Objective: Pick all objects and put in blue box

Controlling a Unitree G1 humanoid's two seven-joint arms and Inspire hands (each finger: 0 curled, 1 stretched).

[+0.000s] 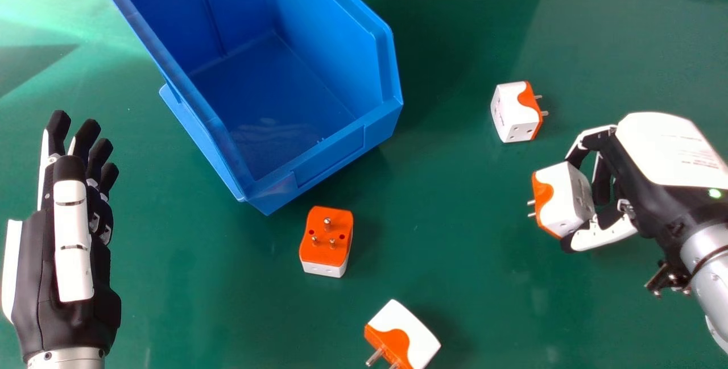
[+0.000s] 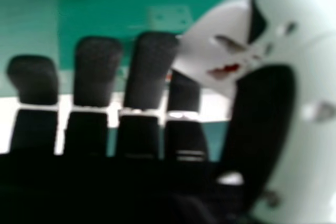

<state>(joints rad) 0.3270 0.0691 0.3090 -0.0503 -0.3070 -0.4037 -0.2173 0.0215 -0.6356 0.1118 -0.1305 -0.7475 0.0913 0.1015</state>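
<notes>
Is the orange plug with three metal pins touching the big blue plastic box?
Apart: the head view shows green table between the plug and the box's nearest corner.

Right hand (image 1: 640, 173) curled, left hand (image 1: 72, 227) straight-fingered

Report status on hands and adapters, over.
Right hand gripping white-and-orange plug adapter, outside blue plastic box. Left hand open. Three similar adapters loose on green table; one just beyond right hand, might get nudged.
</notes>
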